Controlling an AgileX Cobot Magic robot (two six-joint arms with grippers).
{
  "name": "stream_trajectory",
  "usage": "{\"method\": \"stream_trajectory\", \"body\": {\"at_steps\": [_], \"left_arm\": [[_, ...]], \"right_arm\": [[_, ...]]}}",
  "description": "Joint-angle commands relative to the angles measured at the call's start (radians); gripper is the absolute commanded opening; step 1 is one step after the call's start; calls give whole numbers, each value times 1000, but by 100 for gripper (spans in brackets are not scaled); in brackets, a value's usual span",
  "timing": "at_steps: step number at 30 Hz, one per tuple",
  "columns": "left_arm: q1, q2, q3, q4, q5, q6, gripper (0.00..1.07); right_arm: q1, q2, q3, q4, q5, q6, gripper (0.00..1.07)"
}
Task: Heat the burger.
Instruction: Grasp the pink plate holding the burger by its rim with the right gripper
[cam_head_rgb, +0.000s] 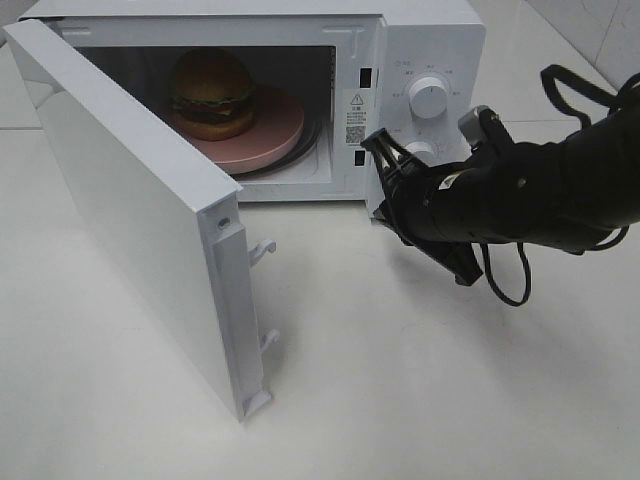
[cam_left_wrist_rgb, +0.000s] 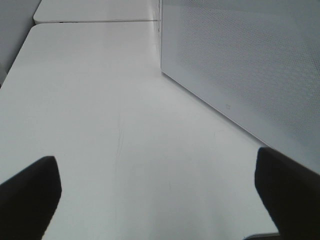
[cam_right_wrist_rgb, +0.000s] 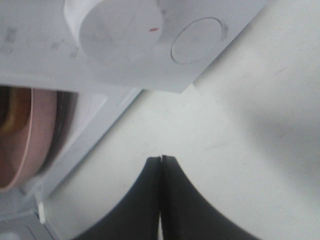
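Note:
The burger (cam_head_rgb: 210, 92), with a golden-brown bun, green lettuce and a dark patty, sits on a pink plate (cam_head_rgb: 278, 135) inside the open white microwave (cam_head_rgb: 430, 35). A blurred edge of it and the plate (cam_right_wrist_rgb: 35, 135) show in the right wrist view. My right gripper (cam_head_rgb: 376, 152) is shut and empty, just in front of the microwave's control panel, outside the cavity; its fingertips meet in the right wrist view (cam_right_wrist_rgb: 160, 159). My left gripper (cam_left_wrist_rgb: 160, 200) is open and empty above the table beside the door; it is out of the high view.
The microwave door (cam_head_rgb: 130, 220) stands swung wide open to the front left; its outer face (cam_left_wrist_rgb: 250, 65) fills the left wrist view's side. An upper knob (cam_head_rgb: 429, 97) and a lower knob (cam_right_wrist_rgb: 117, 30) sit on the control panel. White table (cam_head_rgb: 400, 380) all around.

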Motion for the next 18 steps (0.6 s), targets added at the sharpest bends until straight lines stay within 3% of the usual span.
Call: {"method": "stream_trajectory", "body": {"at_steps": [1,12,18], "left_arm": [[2,-4,0,-1,2,-1,98],[2,-4,0,-1,2,-1,98],[2,-4,0,-1,2,-1,98]], "right_arm": [[-5,-37,3,-18,84,-131,0],[-58,-153,1,-55,471,-646,0],[-75,-202,-43,-157,694,-824,1]]}}
